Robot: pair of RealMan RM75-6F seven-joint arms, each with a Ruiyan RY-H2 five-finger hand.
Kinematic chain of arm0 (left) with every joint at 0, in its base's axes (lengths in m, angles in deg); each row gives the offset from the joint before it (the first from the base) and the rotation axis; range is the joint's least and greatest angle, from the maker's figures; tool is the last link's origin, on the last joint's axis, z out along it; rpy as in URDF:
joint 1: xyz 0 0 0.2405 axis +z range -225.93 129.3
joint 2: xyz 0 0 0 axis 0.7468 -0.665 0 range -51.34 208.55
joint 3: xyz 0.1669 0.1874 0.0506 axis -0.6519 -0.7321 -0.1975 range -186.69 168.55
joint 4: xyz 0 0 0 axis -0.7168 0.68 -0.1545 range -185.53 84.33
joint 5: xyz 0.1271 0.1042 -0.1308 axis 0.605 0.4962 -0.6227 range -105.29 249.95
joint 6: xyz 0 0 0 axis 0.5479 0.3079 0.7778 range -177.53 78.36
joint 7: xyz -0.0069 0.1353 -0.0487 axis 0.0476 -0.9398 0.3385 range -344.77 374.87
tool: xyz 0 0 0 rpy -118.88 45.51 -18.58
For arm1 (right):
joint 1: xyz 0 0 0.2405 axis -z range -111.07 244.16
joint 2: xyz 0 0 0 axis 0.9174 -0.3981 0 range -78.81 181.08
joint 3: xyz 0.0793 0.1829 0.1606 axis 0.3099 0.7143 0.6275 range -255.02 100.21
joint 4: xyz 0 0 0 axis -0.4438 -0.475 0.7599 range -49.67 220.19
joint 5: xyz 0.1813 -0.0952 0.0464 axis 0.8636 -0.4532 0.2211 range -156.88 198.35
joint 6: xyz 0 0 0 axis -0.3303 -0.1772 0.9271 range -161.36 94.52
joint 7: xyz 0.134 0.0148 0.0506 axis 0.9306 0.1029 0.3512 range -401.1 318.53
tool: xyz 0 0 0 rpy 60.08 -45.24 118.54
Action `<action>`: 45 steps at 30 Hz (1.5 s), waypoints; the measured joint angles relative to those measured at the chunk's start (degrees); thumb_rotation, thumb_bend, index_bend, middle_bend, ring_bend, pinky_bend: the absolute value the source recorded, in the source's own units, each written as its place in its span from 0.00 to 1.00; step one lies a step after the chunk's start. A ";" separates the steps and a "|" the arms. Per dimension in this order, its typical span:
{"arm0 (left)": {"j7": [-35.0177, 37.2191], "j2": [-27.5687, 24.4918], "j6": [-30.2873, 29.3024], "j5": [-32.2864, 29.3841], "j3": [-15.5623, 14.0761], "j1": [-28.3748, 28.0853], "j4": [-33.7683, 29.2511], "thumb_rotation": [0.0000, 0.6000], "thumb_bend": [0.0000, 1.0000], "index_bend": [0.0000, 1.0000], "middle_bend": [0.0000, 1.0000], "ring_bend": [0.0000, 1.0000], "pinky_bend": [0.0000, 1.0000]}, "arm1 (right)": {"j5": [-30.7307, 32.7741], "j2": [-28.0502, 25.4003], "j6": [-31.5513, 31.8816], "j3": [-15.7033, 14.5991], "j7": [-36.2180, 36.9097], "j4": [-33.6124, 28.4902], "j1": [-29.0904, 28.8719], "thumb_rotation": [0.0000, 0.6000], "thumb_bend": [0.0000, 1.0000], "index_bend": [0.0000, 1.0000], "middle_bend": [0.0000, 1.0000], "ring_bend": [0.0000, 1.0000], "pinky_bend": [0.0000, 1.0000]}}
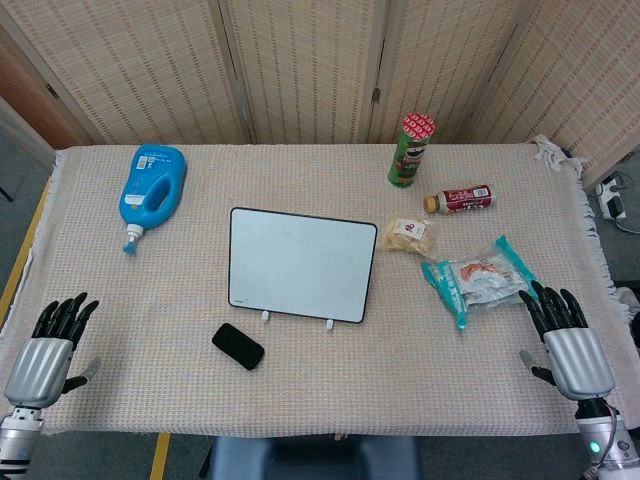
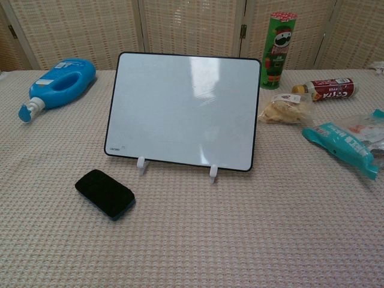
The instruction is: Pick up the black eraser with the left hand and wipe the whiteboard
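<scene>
The black eraser (image 1: 238,346) (image 2: 105,194) lies flat on the tablecloth, just in front of the whiteboard's lower left corner. The whiteboard (image 1: 302,263) (image 2: 183,110) stands propped on two small white feet at the table's middle, its surface looking blank. My left hand (image 1: 50,344) hovers over the table's front left corner, fingers apart and holding nothing, well left of the eraser. My right hand (image 1: 570,344) hovers over the front right corner, also open and empty. Neither hand shows in the chest view.
A blue detergent bottle (image 1: 152,190) (image 2: 57,84) lies at the back left. A green chips can (image 1: 410,151) (image 2: 278,49), a small brown bottle (image 1: 458,200) (image 2: 325,89), a snack bag (image 1: 408,236) (image 2: 284,108) and a teal packet (image 1: 478,280) (image 2: 350,144) sit right of the board.
</scene>
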 measured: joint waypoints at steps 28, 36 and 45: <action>2.97 -1.59 19.68 9.95 -4.49 -14.10 1.51 1.00 0.33 0.28 1.00 0.92 0.94 | -6.84 0.61 4.01 -3.39 -2.81 -0.36 2.25 1.00 0.29 0.00 0.00 0.00 0.00; -1.96 -0.44 24.69 5.71 -2.60 -17.65 -2.12 1.00 0.33 0.26 1.00 0.92 0.94 | -6.65 0.66 3.82 -3.26 -3.31 -0.58 2.27 1.00 0.29 0.00 0.00 0.00 0.00; -7.43 1.97 28.48 3.59 -1.72 -20.91 -5.10 1.00 0.33 0.22 1.00 0.92 0.94 | -6.04 0.77 3.36 -2.92 -3.96 -0.79 2.26 1.00 0.29 0.00 0.00 0.00 0.00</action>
